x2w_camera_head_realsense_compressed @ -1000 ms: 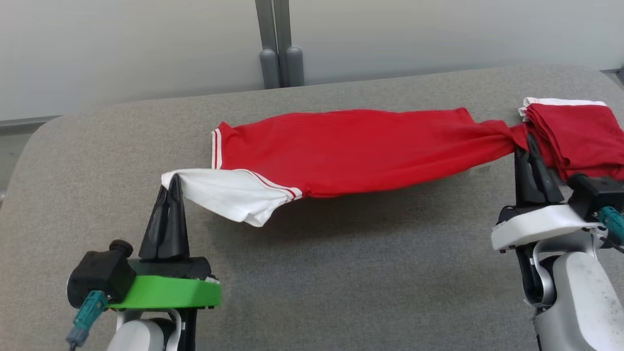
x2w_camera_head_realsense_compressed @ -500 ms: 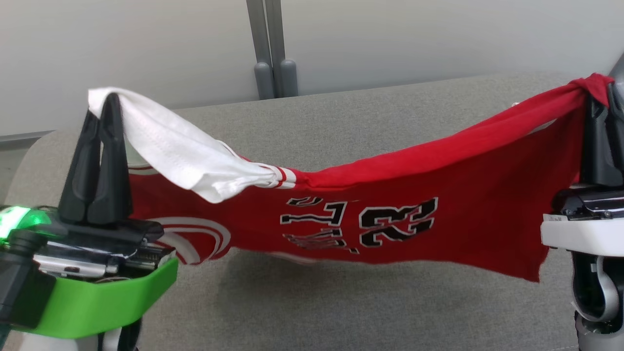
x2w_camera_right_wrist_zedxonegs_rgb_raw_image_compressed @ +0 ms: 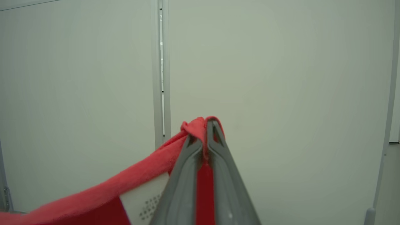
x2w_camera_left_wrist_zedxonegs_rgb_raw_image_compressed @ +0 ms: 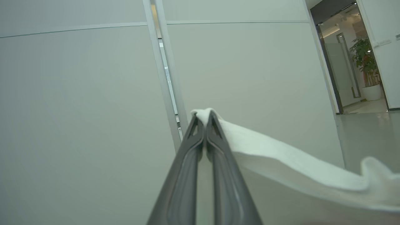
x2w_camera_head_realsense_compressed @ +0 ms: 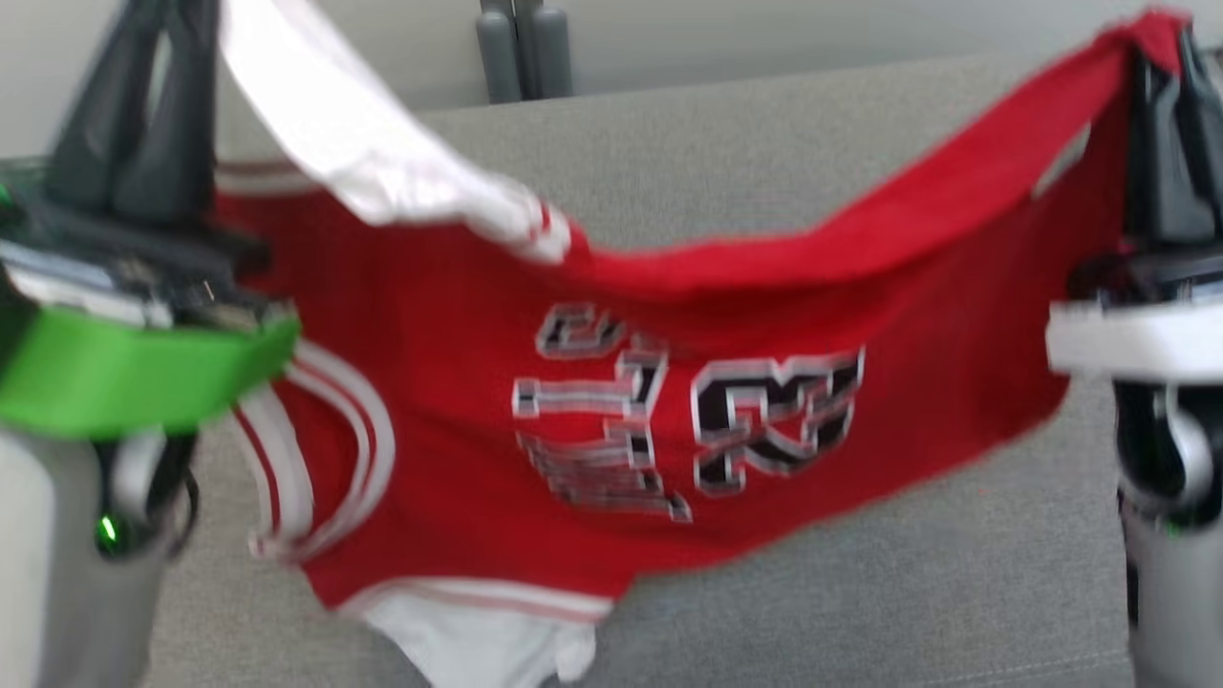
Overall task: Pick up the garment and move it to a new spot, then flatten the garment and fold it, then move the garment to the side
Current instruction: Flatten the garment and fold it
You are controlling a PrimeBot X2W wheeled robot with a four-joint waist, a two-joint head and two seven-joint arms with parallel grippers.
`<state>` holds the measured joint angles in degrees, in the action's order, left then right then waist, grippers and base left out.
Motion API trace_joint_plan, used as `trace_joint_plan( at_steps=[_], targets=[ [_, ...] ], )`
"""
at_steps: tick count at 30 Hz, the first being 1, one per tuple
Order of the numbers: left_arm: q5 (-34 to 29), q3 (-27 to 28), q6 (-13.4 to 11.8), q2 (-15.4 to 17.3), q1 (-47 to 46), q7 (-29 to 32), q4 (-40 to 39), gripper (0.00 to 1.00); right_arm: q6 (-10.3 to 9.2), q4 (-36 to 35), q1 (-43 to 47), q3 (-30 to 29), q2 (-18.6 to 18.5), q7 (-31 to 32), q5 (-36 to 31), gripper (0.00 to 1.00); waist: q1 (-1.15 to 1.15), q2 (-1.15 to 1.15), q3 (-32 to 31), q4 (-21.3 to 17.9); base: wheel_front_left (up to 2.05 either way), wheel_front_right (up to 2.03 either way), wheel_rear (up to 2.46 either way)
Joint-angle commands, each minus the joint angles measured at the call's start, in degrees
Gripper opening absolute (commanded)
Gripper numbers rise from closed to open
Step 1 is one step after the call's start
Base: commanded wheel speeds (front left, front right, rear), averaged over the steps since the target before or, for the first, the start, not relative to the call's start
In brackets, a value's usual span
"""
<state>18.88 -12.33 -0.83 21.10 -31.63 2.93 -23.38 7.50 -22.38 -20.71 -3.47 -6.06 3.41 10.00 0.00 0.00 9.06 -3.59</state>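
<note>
1. My left gripper (x2w_camera_left_wrist_zedxonegs_rgb_raw_image_compressed: 204,116) is clamped on a white corner of the garment (x2w_camera_head_realsense_compressed: 459,401).
2. My right gripper (x2w_camera_right_wrist_zedxonegs_rgb_raw_image_compressed: 206,123) pinches a red corner.
3. It hangs stretched between them, above the grey surface (x2w_camera_head_realsense_compressed: 908,592).

Left pincer (x2w_camera_left_wrist_zedxonegs_rgb_raw_image_compressed: 204,114), right pincer (x2w_camera_right_wrist_zedxonegs_rgb_raw_image_compressed: 206,120): raised, clamped.

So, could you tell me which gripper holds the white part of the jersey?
The left gripper: its jaws pinch white cloth of the jersey, while the right gripper pinches red cloth.
</note>
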Motion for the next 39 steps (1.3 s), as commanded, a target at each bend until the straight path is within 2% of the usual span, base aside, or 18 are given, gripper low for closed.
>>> trace_joint_plan(
  at_steps=[1, 6, 9, 15, 20, 22, 29, 31, 39],
  targets=[
    [0.4, 0.4, 1.0, 0.7, -5.3, 0.6, 2.9, 0.0, -0.03, 2.9, -5.3, 0.4, -1.4, -0.1, -0.3, 0.0, 0.0, 0.0, 7.2, 0.2, 0.0, 0.0, 0.0],
    [-2.1, 0.0, 3.8, 0.8, -25.9, 0.4, 16.9, 0.0, -0.02, 17.7, -26.4, 2.2, -4.0, -2.7, -3.0, 0.0, 0.0, 0.0, 13.5, 0.8, 0.0, 0.0, 0.0],
    [-5.4, -1.1, 4.3, 0.3, -37.8, -2.3, 27.9, 0.0, -0.02, 29.6, -39.1, 3.2, -3.6, -6.1, -6.0, 0.0, 0.0, 0.0, 15.5, 0.6, 0.0, 0.0, 0.0],
    [-9.1, -3.3, 2.8, -3.3, -52.3, -8.3, 46.3, 0.0, -0.03, 49.8, -55.5, 1.2, -1.7, -12.3, -14.5, 0.0, 0.0, 0.0, 17.5, 1.9, 0.0, 0.0, 0.0],
    [-10.6, -4.2, 1.2, -5.5, -58.6, -13.4, 57.1, 0.0, -0.03, 59.8, -62.7, -2.7, -0.8, -16.3, -22.2, 0.0, 0.0, 0.0, 20.4, 3.8, 0.0, 0.0, 0.0],
    [-10.0, -3.8, 0.6, -6.6, -59.4, -14.9, 60.4, 0.0, -0.03, 62.9, -63.7, -5.0, 0.2, -17.1, -24.2, 0.0, 0.0, 0.0, 22.5, 4.1, 0.0, 0.0, 0.0],
    [-6.1, -2.3, 3.0, -8.6, -52.5, -18.0, 66.2, 0.0, -0.04, 70.6, -59.1, -9.0, 2.4, -18.7, -26.3, 0.0, 0.0, 0.0, 26.7, 4.2, 0.0, 0.0, 0.0],
    [-5.3, -1.5, 4.0, -8.8, -49.8, -18.2, 65.4, 0.0, -0.03, 71.0, -57.0, -8.9, 2.8, -18.6, -25.1, 0.0, 0.0, 0.0, 27.1, 4.2, 0.0, 0.0, 0.0],
    [-2.0, 2.1, 6.6, -7.5, -38.4, -18.2, 54.4, 0.0, -0.03, 70.0, -50.6, -6.2, 3.1, -18.6, -16.8, 0.0, 0.0, 0.0, 26.9, 3.9, 0.0, 0.0, 0.0]
  ],
)
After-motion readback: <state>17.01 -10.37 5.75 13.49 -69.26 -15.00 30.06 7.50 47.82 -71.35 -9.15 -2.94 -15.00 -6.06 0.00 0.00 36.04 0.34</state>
